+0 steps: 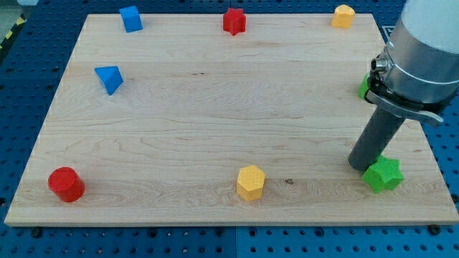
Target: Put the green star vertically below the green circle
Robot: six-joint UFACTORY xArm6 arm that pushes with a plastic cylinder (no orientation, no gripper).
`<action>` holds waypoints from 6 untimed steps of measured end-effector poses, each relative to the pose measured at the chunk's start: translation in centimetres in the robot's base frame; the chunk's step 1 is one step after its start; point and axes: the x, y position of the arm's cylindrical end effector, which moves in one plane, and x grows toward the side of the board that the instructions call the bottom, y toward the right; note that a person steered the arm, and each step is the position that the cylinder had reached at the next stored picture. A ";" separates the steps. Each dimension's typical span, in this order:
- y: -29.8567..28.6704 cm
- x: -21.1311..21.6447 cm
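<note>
- Green star [383, 174] sits near the board's [215, 93] bottom-right corner, touching my tip [358, 166] on its left.
- Green circle [366, 87] above, mostly hidden behind my arm.
- No jaws; bare rod.
- Next: a small nudge rightward, I judge, to line them up.

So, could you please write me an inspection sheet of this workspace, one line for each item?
Surface: wooden board, lying flat on a blue panel with holes.
Job's things: green star near the view's bottom right; green circle at the right edge, mostly hidden behind the arm.
Clutter: blue cube, blue triangle, red star, red cylinder, two yellow blocks.
Grippers: none; my tip sits just left of the green star, apparently touching it.
Cables: nothing seen.
Surroundings: a striped yellow-black edge at the view's top left.
</note>
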 end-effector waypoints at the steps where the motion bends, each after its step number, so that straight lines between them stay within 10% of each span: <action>1: 0.1 0.4; 6: -2.6 3.5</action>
